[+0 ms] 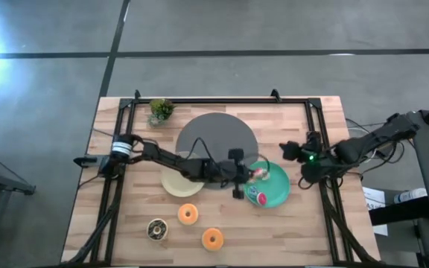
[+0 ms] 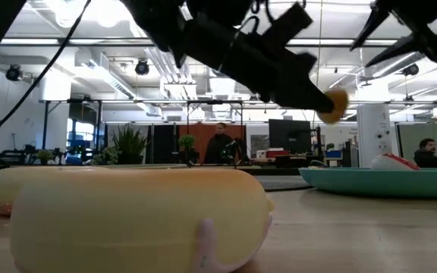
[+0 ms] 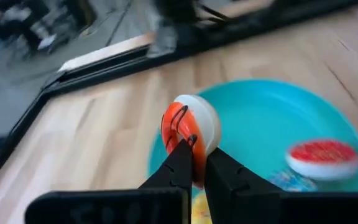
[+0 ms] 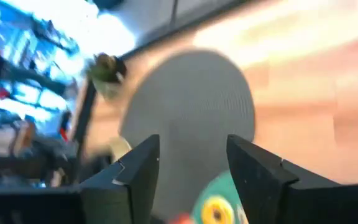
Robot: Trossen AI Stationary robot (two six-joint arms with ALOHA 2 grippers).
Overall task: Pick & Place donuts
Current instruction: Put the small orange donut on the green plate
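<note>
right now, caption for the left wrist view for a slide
Left gripper shut on an orange-frosted donut, held above the teal plate beside a red-frosted donut.

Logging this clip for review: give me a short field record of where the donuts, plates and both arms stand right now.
left gripper: shut on orange-frosted donut, held over the teal plate
right gripper: jaws open, empty, at the table's right edge
on teal plate: red-frosted donut, yellow-frosted donut
on bare table, near edge: two orange donuts, one chocolate donut
cream plate: left of the teal plate
grey disc: table centre
</note>
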